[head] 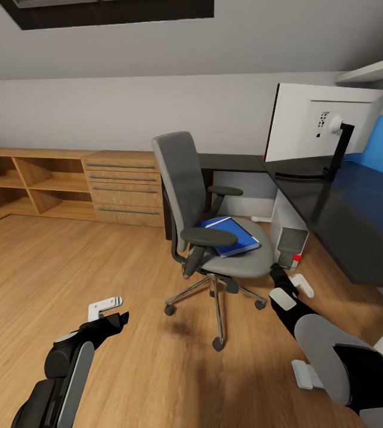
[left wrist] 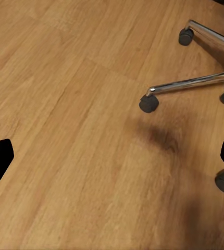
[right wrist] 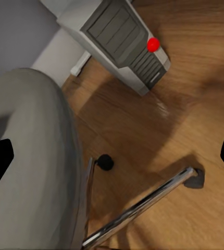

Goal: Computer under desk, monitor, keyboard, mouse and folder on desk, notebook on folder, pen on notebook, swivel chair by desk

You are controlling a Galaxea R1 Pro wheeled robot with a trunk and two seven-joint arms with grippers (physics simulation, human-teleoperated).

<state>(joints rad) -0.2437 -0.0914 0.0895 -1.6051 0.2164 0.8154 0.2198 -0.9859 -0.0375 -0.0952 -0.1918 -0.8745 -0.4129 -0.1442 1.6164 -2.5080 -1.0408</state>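
Blue folder [head: 234, 235] lay flat on the grey seat of the swivel chair [head: 215, 238], between the two armrests, with a lighter sheet or notebook edge showing at its rear corner. The chair stood on the wood floor [head: 66, 273] just beside the dark desk [head: 345, 220], its chrome base and casters spread below. The monitor [head: 322, 122] stood on the desk, its back toward the camera. The computer [head: 289, 235] sat under the desk, a red button on its front. The right gripper [head: 295, 285] hovered near the seat's edge, fingers spread apart and empty. The left gripper [head: 105, 308] hung over bare floor, likewise spread and empty. Wooden shelves and drawers [head: 123, 187] lined the rear wall.
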